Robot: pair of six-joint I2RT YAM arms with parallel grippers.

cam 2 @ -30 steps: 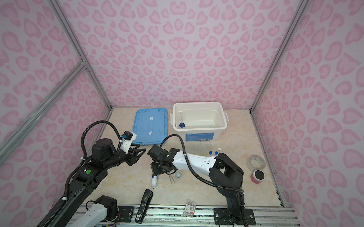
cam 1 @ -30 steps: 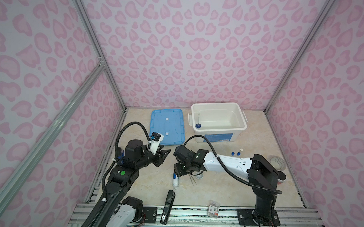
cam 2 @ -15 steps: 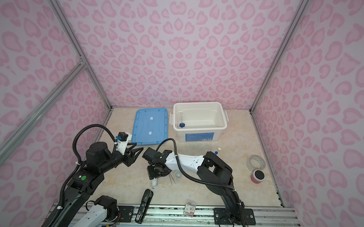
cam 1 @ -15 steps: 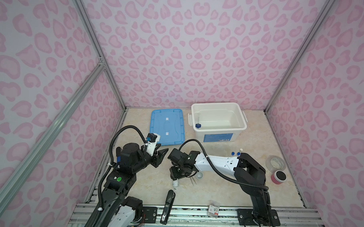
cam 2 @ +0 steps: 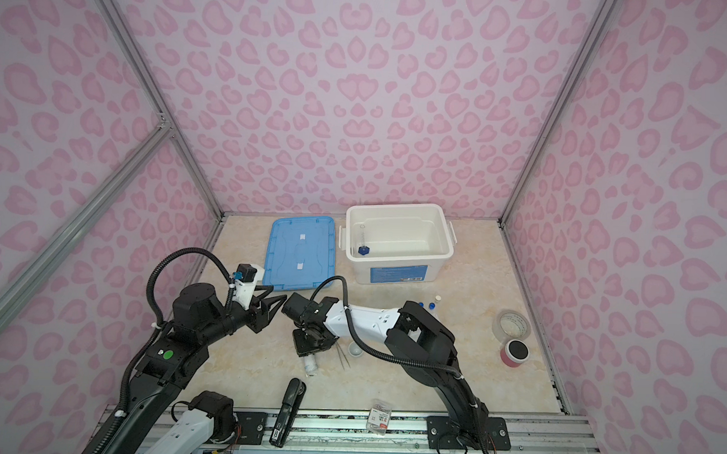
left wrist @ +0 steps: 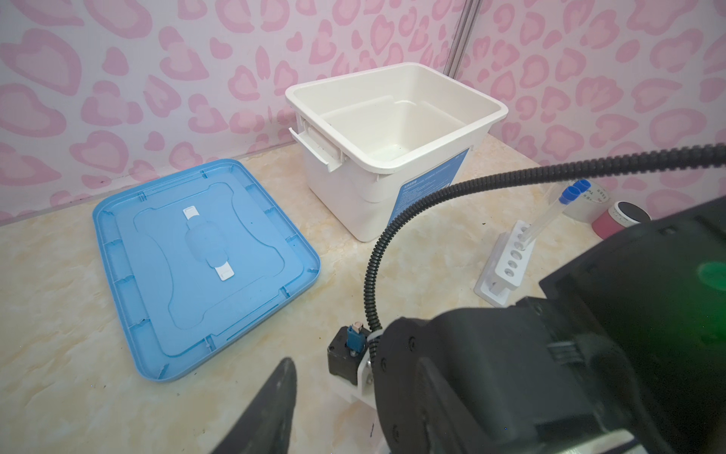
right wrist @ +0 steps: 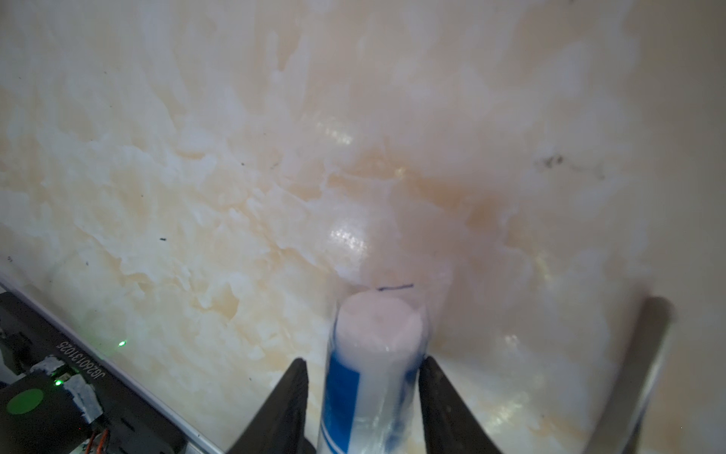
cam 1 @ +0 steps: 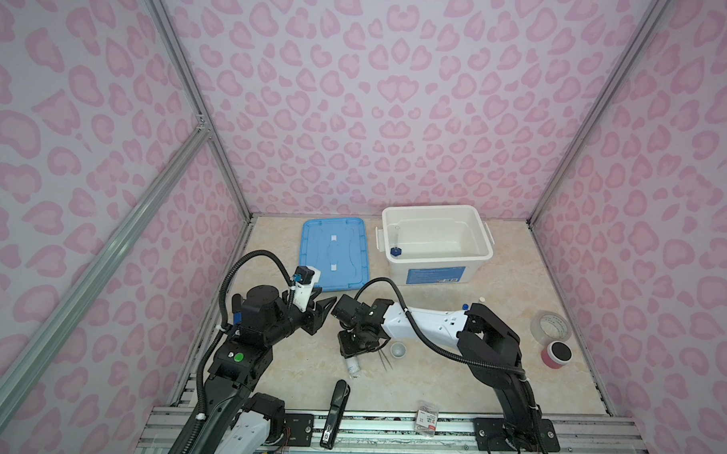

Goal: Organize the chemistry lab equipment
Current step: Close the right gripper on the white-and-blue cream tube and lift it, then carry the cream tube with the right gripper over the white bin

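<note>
The white blue-labelled bottle point(cam 1: 353, 365) point(cam 2: 310, 364) lies on its side on the marble table. My right gripper point(cam 1: 351, 350) point(right wrist: 363, 359) is down over it, open, a finger on each side of the bottle point(right wrist: 373, 373); one finger touches it and the other stands a little off. Metal tweezers point(cam 1: 386, 357) point(right wrist: 636, 373) and a tiny white cup point(cam 1: 398, 350) lie just beside. My left gripper point(cam 1: 323, 309) point(cam 2: 274, 306) hovers open and empty to the left. The white rack point(left wrist: 506, 263) holds blue-capped tubes point(left wrist: 569, 194). A blue-based cylinder point(cam 1: 395, 248) lies in the white bin point(cam 1: 472, 269).
A blue lid point(cam 1: 335, 254) lies flat left of the bin. A black stapler point(cam 1: 336, 410) and a small packet point(cam 1: 427, 417) sit at the front edge. A clear tape roll point(cam 1: 551, 325) and a red roll point(cam 1: 557, 353) stand at the right. Patterned walls close three sides.
My right gripper has shifted a little left and toward the front, down over the bottle, and its jaws have narrowed around it. The left gripper has barely moved.
</note>
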